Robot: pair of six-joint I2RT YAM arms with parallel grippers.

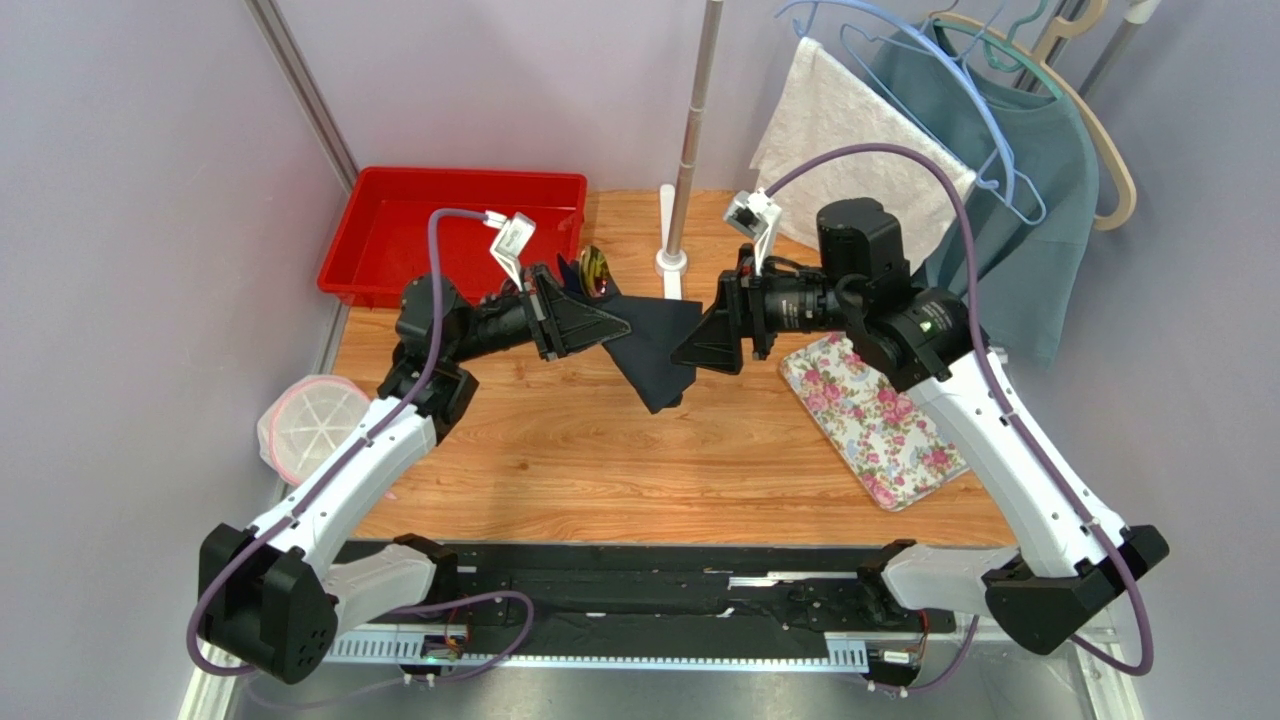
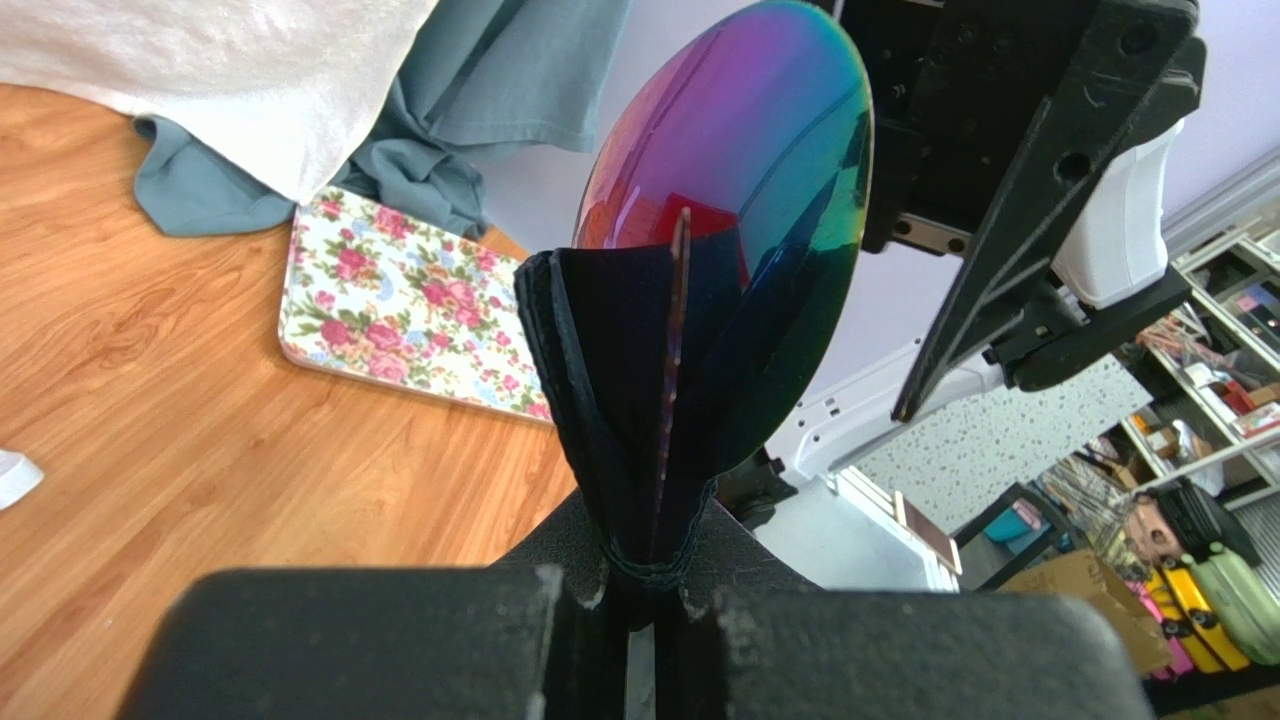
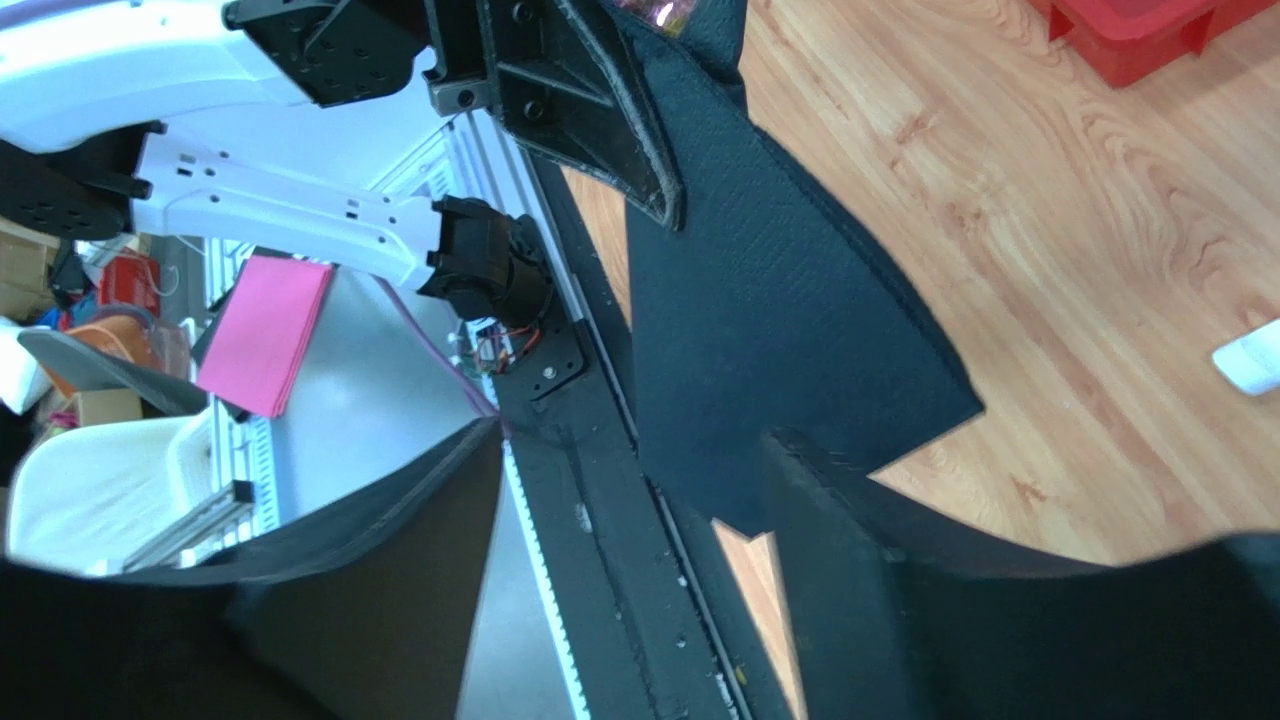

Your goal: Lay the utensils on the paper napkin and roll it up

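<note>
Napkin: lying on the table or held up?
Held up: the napkin hangs above the table, pinched in the left gripper; right gripper open.

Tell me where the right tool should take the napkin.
The left tool pinches the napkin by its bunched end around a spoon; the rest hangs free as a flat sheet. Take the loose lower corner, bringing the right tool in level from the right, open jaws straddling the sheet's two faces, probably well clear of the left tool.
</note>
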